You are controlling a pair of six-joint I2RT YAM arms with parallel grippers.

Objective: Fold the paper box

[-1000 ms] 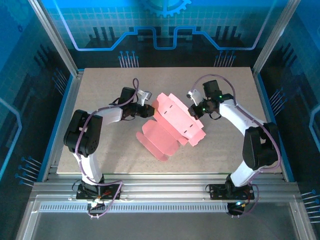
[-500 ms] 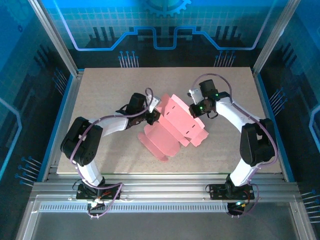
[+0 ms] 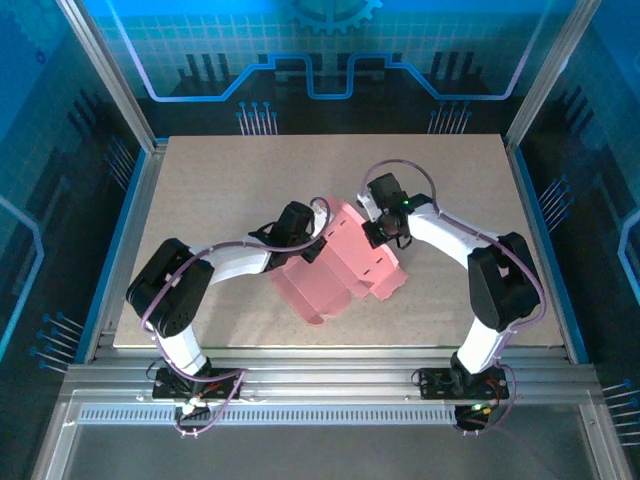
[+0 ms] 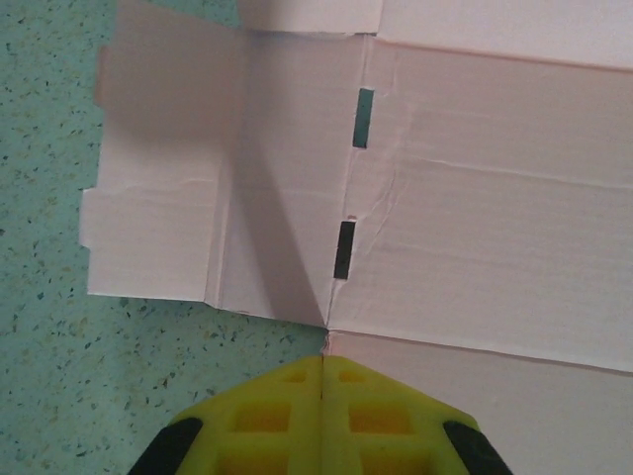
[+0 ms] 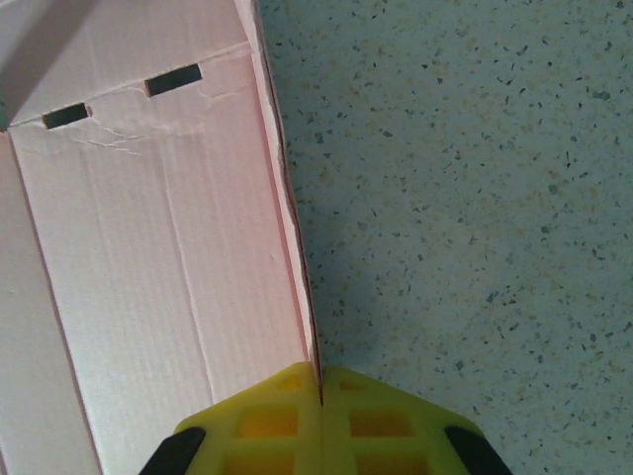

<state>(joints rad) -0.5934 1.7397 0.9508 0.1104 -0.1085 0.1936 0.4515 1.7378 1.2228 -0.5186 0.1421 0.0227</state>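
Beyond paper box (image 3: pixel 345 265) edges — bare table (image 3: pixel 220 170)

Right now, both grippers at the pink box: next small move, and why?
Probably ease both grippers inward slightly. The right gripper looks shut on a raised panel edge of the paper box, the left gripper is shut at a crease opposite, and the panels stand partly raised, not yet closed.

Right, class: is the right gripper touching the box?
Touching. The right wrist view shows an edge of the box running straight into the seam of the shut right gripper, with no gap between them.
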